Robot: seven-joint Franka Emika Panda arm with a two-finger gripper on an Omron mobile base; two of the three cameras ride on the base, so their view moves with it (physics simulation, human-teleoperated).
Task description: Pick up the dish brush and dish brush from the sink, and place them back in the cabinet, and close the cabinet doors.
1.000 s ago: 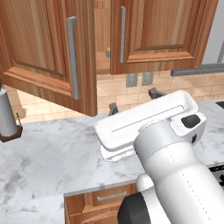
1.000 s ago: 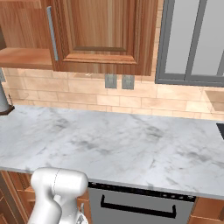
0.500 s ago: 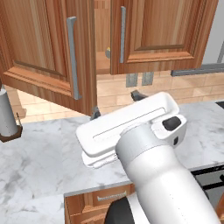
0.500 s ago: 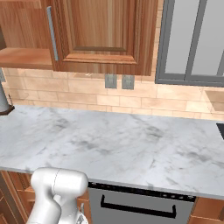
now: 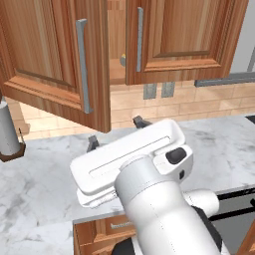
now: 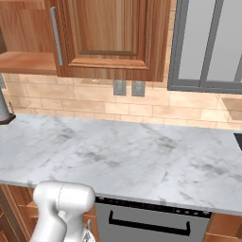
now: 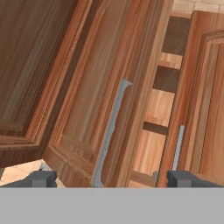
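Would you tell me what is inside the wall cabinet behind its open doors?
Through the gap between the cabinet doors, the cabinet shows wooden shelves and a small grey object on the lower shelf, too small to identify. The doors hide the rest of the interior.

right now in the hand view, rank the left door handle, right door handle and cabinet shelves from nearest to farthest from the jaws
1. left door handle, on the swung-open door, centre-left.
2. right door handle, lower right.
3. cabinet shelves, deep inside, between the doors.
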